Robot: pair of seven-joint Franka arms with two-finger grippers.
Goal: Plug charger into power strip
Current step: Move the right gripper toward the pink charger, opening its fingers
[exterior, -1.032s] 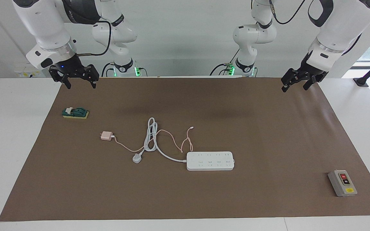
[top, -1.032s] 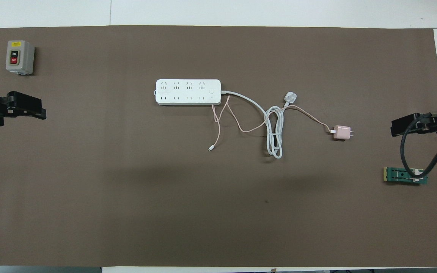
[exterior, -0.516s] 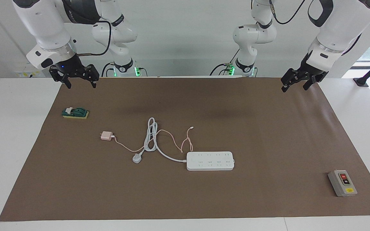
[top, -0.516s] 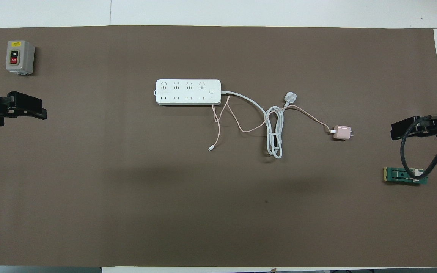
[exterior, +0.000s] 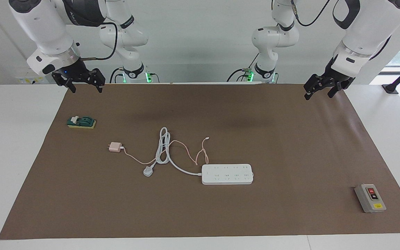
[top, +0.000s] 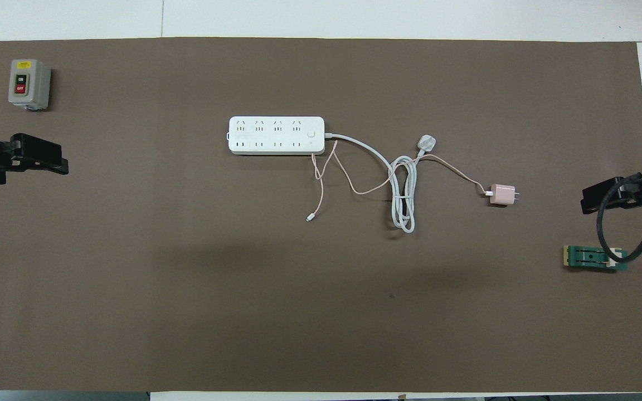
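- Facing view: right gripper (exterior: 85, 85) hangs in the air over the mat's edge nearest the robots, at the right arm's end; fingers apart, holding nothing.
- Left gripper (exterior: 318, 91) hangs over the same edge at the left arm's end; fingers apart, empty.
- Green block (exterior: 81, 122) lies on the brown mat (exterior: 290, 146) below the right gripper, nearer to the robots than the charger.
- Charger (exterior: 115, 147) lies flat on the mat, unplugged, well apart from both sets of jaws, closer to the right gripper.
- Power strip (exterior: 227, 174) lies mid-table, farther from the robots than the charger; its thick white cord (exterior: 163, 147) coils between them.
- Grey switch box (exterior: 370, 197) sits farthest out, at the left arm's end.
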